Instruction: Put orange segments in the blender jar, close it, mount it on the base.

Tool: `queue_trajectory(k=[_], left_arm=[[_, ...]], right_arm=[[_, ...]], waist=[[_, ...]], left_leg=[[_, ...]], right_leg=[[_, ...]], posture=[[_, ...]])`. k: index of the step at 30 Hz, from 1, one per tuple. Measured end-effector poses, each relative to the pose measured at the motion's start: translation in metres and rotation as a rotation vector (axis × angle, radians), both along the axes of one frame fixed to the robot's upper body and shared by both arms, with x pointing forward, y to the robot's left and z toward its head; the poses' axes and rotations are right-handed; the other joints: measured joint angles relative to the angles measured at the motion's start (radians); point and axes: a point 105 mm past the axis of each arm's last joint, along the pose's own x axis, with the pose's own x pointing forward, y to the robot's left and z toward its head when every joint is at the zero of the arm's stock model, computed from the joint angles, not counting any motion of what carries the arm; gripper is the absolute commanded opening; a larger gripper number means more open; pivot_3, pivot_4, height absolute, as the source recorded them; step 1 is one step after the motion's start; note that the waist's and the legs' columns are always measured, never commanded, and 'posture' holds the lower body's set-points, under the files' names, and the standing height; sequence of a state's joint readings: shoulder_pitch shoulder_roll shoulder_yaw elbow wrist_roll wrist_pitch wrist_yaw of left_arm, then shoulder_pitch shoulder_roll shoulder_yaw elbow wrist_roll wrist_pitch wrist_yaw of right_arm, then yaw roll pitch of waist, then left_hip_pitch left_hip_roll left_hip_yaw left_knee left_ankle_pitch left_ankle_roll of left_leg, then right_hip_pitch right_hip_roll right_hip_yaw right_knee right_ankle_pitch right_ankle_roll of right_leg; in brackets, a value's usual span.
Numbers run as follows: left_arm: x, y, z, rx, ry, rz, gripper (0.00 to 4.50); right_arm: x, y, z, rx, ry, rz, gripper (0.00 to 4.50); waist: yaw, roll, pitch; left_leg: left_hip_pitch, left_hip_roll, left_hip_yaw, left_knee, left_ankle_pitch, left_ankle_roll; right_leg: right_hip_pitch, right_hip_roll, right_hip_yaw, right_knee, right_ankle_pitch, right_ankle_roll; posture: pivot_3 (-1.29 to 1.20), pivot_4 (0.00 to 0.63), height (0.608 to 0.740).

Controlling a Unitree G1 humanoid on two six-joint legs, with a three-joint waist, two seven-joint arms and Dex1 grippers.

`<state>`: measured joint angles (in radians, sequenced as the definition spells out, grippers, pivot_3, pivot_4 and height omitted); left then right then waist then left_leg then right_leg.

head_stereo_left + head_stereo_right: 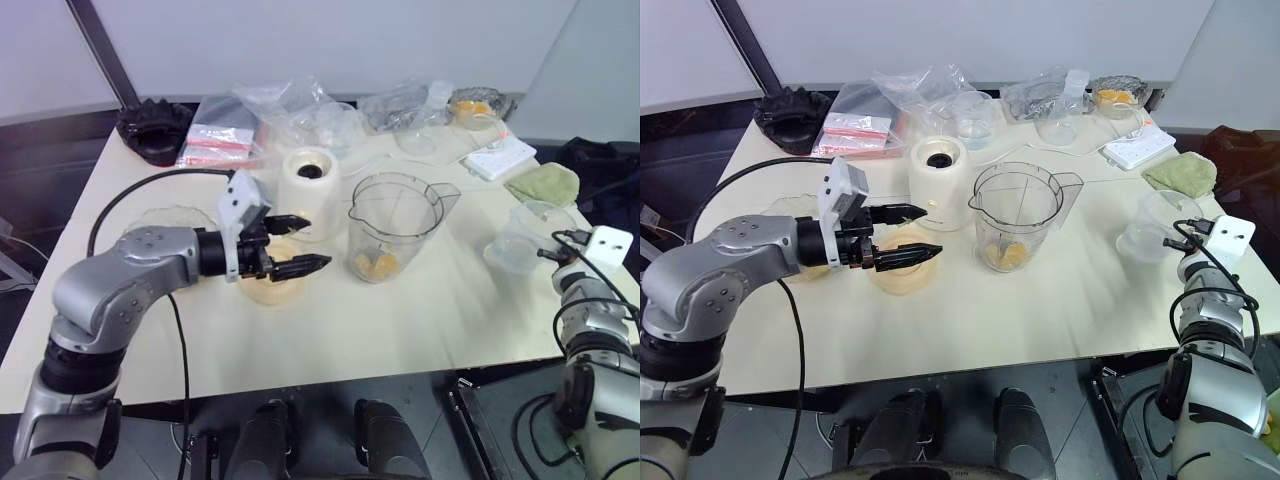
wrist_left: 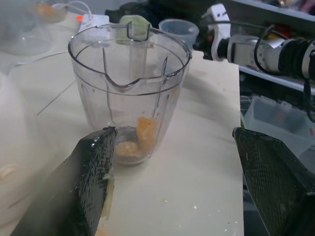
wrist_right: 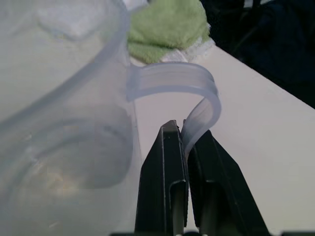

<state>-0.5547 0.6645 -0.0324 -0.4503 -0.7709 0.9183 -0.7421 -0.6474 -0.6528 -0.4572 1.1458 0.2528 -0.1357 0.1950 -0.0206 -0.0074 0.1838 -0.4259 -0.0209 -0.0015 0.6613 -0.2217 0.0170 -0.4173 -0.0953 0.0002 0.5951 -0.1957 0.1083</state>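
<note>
Orange segments (image 1: 377,264) lie in the open jar (image 1: 392,226) mid-table. The right claw (image 3: 186,147) pinches the clear jug's handle (image 3: 197,105) near the right edge; the left claw (image 1: 296,246) is spread. Next, probably, carry the jug over.

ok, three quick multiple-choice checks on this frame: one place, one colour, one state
1. The base stands:
A. beside the blender jar, on the robot's left of it
B. on the robot's right of the jar
C. under the jar

2. The cloth near the table's far right corner is:
A. red
B. green
C. blue

3. The right gripper is:
A. wide open
B. shut on nothing
C. shut on a loop tab

Answers:
1 A: the base stands apart from the blender jar, on its left.
2 B: the cloth is pale green.
3 C: the right gripper pinches the loop tab of a clear plastic piece.
</note>
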Motion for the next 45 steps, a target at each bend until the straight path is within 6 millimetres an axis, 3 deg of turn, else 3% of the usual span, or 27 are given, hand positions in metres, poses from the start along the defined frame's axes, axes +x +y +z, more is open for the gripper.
queue_trajectory(k=[6, 15, 22, 34, 45], left_arm=[[0.008, -0.002, 0.007, 0.009, -0.030, -0.037, 3.94], [0.010, 0.004, 0.006, 0.028, -0.023, -0.053, 3.94], [0.011, 0.008, 0.008, 0.034, -0.030, -0.038, 3.94], [0.019, 0.023, 0.017, 0.042, -0.037, 0.022, 3.94], [0.020, 0.026, 0.018, 0.050, -0.039, 0.036, 3.94]], right_arm=[[0.011, 0.009, 0.051, -0.090, -0.135, 0.062, 0.08], [0.020, 0.041, 0.123, -0.236, -0.162, 0.249, 0.08], [0.027, 0.088, 0.189, -0.363, -0.227, 0.440, 0.08], [0.033, 0.158, 0.202, -0.559, -0.173, 0.687, 0.08], [0.031, 0.181, 0.216, -0.850, -0.246, 0.719, 0.08]], waist=[[0.002, 0.003, 0.003], [0.004, 0.004, 0.003], [0.006, 0.004, 0.004], [0.008, 0.001, 0.006], [0.007, 0.000, 0.006]], left_leg=[[0.000, 0.000, 0.001, -0.003, 0.000, 0.000], [-0.001, 0.000, 0.002, -0.010, 0.000, 0.000], [-0.001, 0.000, 0.003, -0.011, 0.000, 0.000], [-0.002, 0.000, 0.003, -0.011, 0.000, 0.000], [-0.002, 0.000, 0.004, -0.011, 0.000, 0.000]], right_leg=[[-0.002, 0.000, 0.001, 0.000, 0.000, 0.001], [-0.007, 0.000, 0.001, 0.000, -0.001, 0.001], [-0.008, 0.000, 0.002, 0.000, -0.001, 0.002], [-0.009, -0.001, 0.002, 0.000, -0.001, 0.002], [-0.010, -0.001, 0.002, 0.000, -0.001, 0.002]], posture=[[0.00, 0.150, 0.740], [0.00, 0.150, 0.740], [0.00, 0.150, 0.740], [0.00, 0.150, 0.740], [0.00, 0.150, 0.740]])
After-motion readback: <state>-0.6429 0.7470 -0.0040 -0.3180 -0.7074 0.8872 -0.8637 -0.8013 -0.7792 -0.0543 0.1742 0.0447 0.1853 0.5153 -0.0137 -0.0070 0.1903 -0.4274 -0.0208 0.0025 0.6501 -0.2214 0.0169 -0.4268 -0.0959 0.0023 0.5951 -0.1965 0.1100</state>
